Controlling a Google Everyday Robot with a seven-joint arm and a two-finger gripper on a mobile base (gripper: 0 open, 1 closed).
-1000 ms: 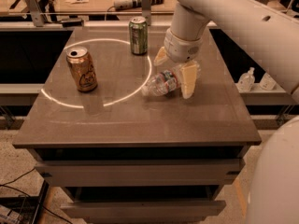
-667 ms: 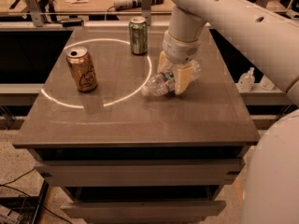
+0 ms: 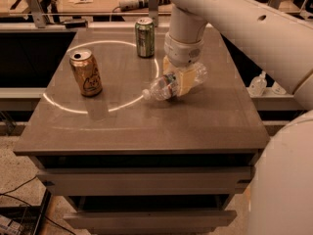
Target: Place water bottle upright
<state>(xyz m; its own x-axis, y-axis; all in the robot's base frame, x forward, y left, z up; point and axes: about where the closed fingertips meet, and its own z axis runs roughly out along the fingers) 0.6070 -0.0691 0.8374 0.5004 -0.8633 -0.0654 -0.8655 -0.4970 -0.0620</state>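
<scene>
The water bottle is clear ribbed plastic with a white cap pointing left and a red-green label band. It lies nearly on its side, tilted, at the middle of the table. My gripper comes down from the white arm above and is shut on the bottle around its middle, with the bottle still resting on the tabletop. The bottle's base end sticks out to the right of the fingers.
A gold soda can stands upright at the left and a green soda can stands at the back. The brown table has a light ring on its top. A small pump-top bottle stands off to the right.
The gripper has closed around the bottle. The bottle now lies more stretched out, with its cap end pointing left.
</scene>
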